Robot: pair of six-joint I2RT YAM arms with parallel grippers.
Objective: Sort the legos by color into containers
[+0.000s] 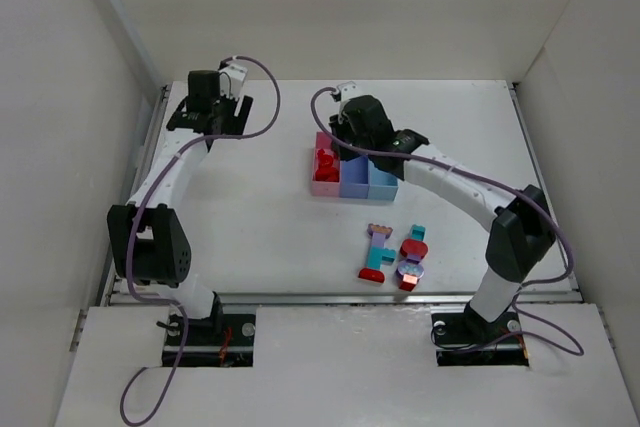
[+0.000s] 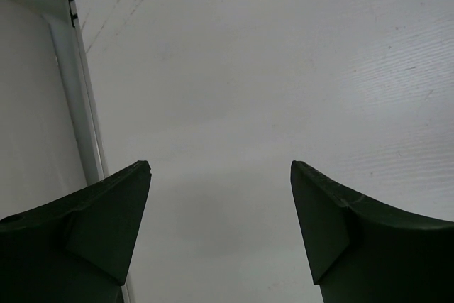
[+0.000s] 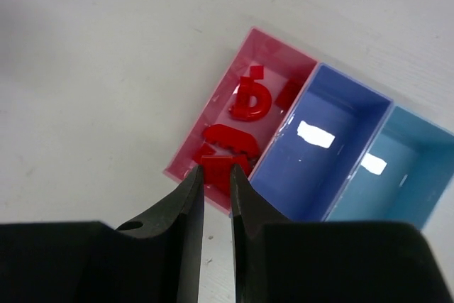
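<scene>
The right gripper (image 3: 214,172) has its fingers drawn almost together, a thin slit between them and a small red lego gripped, and hangs over the near end of the pink bin (image 3: 216,101), one of three joined containers (image 1: 355,184). The left gripper (image 2: 220,175) is spread wide and empty above the bare table (image 2: 284,69) at the far left. The right wrist view resolves several red bricks (image 3: 248,101) inside the pink bin. Only the top view shows the loose legos (image 1: 379,252), a red, teal and lavender cluster well apart from the bins, too small to count exactly.
</scene>
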